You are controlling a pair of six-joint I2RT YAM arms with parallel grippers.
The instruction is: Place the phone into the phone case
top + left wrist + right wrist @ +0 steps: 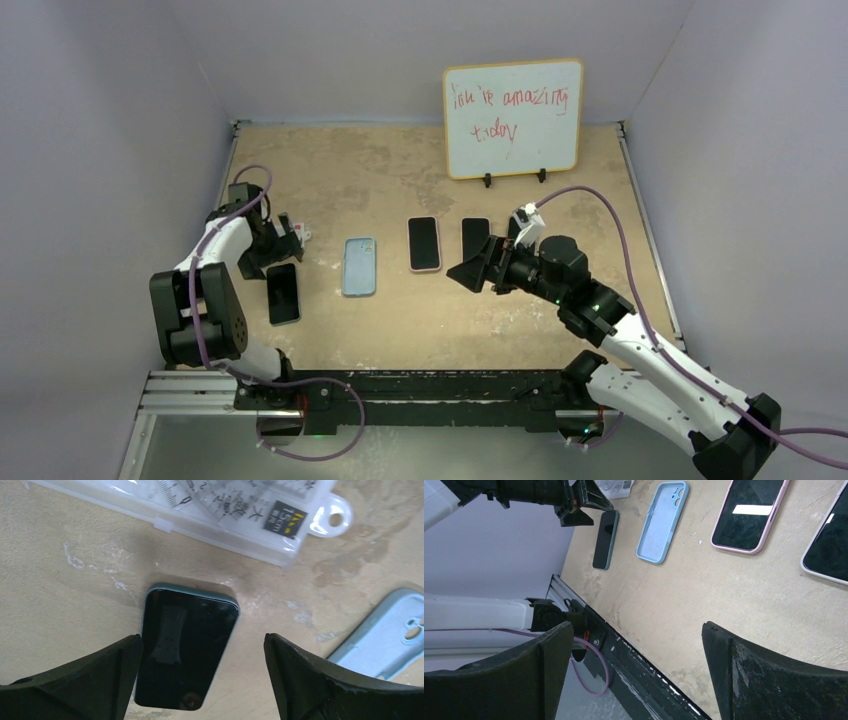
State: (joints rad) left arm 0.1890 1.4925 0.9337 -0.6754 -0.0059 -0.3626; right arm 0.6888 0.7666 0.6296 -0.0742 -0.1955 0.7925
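Top view: the phone (283,294) lies flat, left of the phone case (359,266) and apart from it. Left wrist: your left gripper (202,640) gapes wide over it. It looks stiff and slick, so pinch the long edges. Right wrist: the right gripper (636,627) is wide and empty.

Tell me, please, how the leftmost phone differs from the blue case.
The phone is glossy black; the case is matte light blue with a camera cutout. The open left claw points at the phone, not the case. Both lie flat on the table, apart.
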